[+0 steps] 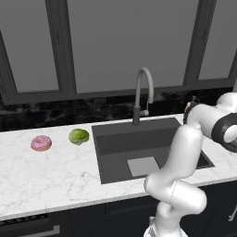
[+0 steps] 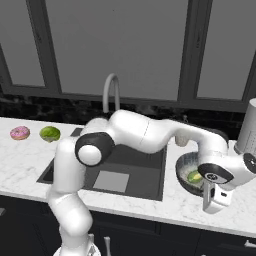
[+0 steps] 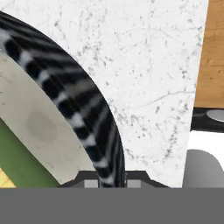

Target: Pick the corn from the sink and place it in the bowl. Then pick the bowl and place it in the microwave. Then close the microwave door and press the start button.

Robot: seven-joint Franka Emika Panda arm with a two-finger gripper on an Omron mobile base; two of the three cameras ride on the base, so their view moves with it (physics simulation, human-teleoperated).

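Observation:
The bowl (image 2: 180,169), dark woven outside and pale inside, stands on the counter to the right of the sink (image 2: 142,162). The corn (image 2: 194,176) lies inside it, and its green husk (image 3: 17,168) shows in the hand view. My gripper (image 2: 206,199) points down at the bowl's near right rim. In the hand view the striped rim (image 3: 94,144) runs down between the two fingertips (image 3: 89,181), one jaw inside the bowl and one outside, shut on it. The microwave and its door are out of view.
A pink donut (image 1: 40,143) and a round green vegetable (image 1: 78,136) lie on the marble counter (image 1: 46,176) left of the sink. The curved faucet (image 1: 143,92) stands behind the basin. A tall grey object (image 2: 247,125) stands right of the bowl. The counter's front edge (image 3: 197,87) is close.

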